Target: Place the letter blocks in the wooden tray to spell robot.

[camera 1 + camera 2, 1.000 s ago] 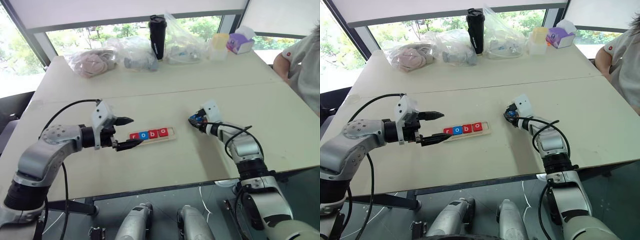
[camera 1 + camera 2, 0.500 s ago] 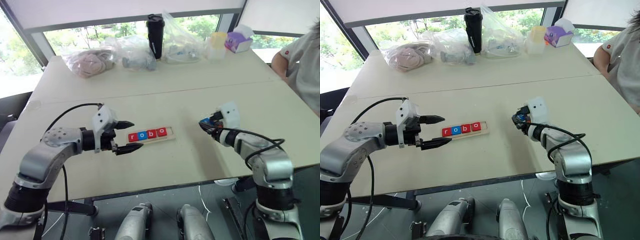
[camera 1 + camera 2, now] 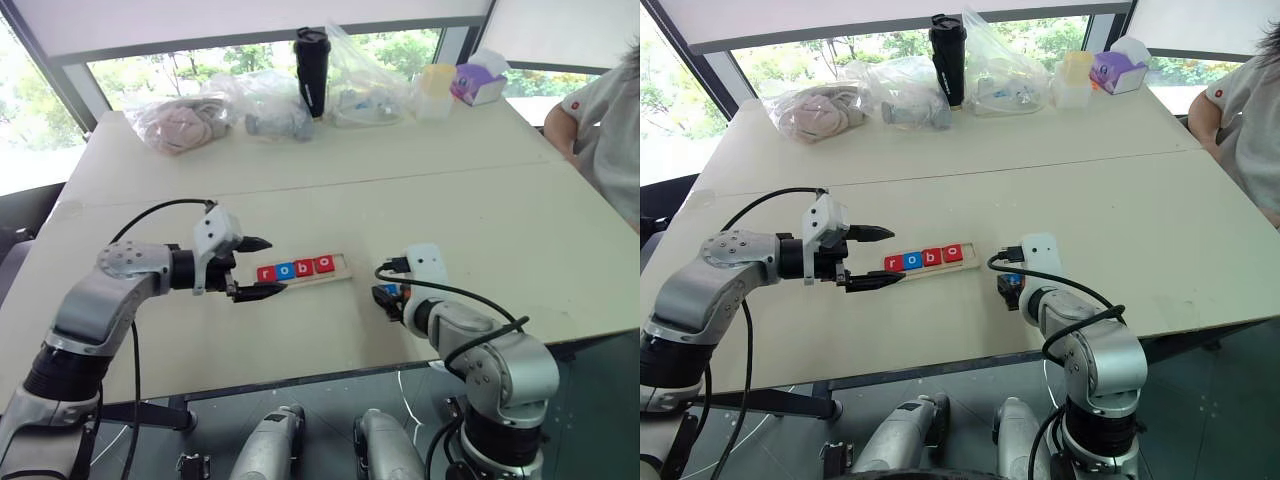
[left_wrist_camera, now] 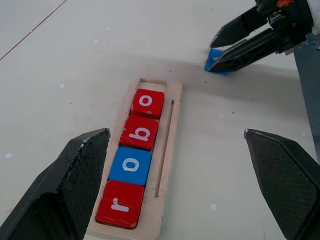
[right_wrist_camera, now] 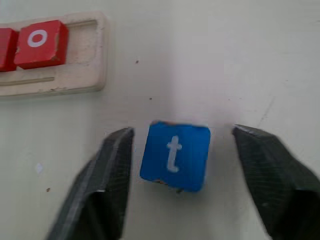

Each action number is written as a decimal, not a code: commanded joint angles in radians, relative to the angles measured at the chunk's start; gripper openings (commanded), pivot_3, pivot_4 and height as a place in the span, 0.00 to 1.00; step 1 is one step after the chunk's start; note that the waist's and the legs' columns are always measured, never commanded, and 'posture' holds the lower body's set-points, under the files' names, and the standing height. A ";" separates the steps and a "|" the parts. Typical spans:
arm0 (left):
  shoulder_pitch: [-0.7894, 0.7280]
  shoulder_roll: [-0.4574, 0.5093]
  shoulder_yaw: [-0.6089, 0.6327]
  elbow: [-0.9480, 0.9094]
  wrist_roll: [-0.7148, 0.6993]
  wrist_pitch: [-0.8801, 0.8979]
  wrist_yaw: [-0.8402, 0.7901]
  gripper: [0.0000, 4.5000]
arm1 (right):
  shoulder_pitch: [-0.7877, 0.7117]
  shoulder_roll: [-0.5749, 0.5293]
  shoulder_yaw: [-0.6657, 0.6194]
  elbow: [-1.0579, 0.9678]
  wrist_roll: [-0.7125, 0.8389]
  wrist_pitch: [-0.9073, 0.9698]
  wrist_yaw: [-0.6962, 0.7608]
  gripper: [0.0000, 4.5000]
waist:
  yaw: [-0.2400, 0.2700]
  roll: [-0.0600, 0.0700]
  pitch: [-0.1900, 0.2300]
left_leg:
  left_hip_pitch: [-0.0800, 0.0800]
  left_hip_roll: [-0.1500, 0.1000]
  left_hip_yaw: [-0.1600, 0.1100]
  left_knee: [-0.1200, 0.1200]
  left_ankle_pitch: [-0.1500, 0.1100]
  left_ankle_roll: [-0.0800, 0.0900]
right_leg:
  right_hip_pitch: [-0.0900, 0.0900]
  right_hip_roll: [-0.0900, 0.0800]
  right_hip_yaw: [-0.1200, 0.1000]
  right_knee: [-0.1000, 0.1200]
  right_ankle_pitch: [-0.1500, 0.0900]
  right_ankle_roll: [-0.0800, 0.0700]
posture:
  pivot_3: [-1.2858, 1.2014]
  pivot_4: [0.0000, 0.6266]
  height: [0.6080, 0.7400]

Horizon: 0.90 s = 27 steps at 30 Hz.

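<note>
Tray (image 4: pixel 170 150) holds r, o, b, o; the last slot is empty. The t block (image 5: pixel 175 156) lies flat on the table right of the tray, between the right gripper's (image 5: pixel 182 175) wide-open fingers, not held. Regrip square, lift, seat it beside the end o. Left gripper (image 3: pixel 258 268) is wide open and empty by the r end. A second ago the right was pinched shut, farther out.

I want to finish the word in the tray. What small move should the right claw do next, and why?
Probably close the right claw on the blue t block. Its open fingers stand on both sides of this block, which lies on the table. The wooden tray holds r, o, b, o, and its last slot is free.
</note>
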 commanded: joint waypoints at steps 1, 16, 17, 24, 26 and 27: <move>0.004 0.007 0.018 -0.022 -0.005 -0.010 -0.010 1.00 | -0.046 -0.143 -0.045 -0.019 0.044 -0.162 0.124 0.99 | 0.002 0.000 0.000 | 0.000 0.000 0.000 0.000 0.000 0.000 | 0.000 0.000 0.000 0.000 0.000 0.000 | 0.52 0.24 1.00; 0.037 0.143 0.057 -0.185 -0.034 0.032 -0.082 1.00 | -0.084 -0.751 0.141 0.650 0.057 -1.245 1.100 0.99 | -0.002 -0.001 0.001 | 0.002 0.002 0.000 0.003 -0.001 0.003 | 0.012 0.000 -0.002 -0.008 -0.002 -0.003 | 0.52 0.24 1.00; 0.045 0.149 0.066 -0.207 -0.045 0.045 -0.072 1.00 | -0.112 -0.748 0.166 0.707 0.034 -1.297 1.120 0.99 | -0.001 -0.001 0.001 | 0.002 0.002 0.000 0.003 -0.001 0.003 | 0.012 0.000 -0.002 -0.008 -0.002 -0.003 | 0.52 0.24 1.00; 0.119 0.154 0.118 -0.279 -0.071 0.099 -0.010 1.00 | -0.187 -0.692 0.244 0.906 0.002 -1.421 1.204 0.99 | 0.004 -0.001 0.001 | 0.002 0.002 0.000 0.003 -0.001 0.003 | 0.012 0.000 -0.002 -0.008 0.000 0.000 | 0.52 0.24 1.00; 0.129 0.155 0.127 -0.290 -0.077 0.109 0.003 1.00 | -0.197 -0.680 0.252 0.947 -0.003 -1.443 1.215 0.99 | 0.005 -0.001 0.001 | 0.002 0.002 0.000 0.003 -0.001 0.003 | 0.012 0.000 -0.002 -0.008 0.000 0.000 | 0.52 0.24 1.00; 0.131 0.156 0.130 -0.293 -0.078 0.113 0.008 1.00 | -0.202 -0.675 0.254 0.962 -0.004 -1.449 1.220 0.99 | 0.004 -0.001 0.001 | 0.002 0.002 0.000 0.003 -0.001 0.003 | 0.012 0.000 -0.002 -0.008 -0.001 -0.001 | 0.52 0.24 1.00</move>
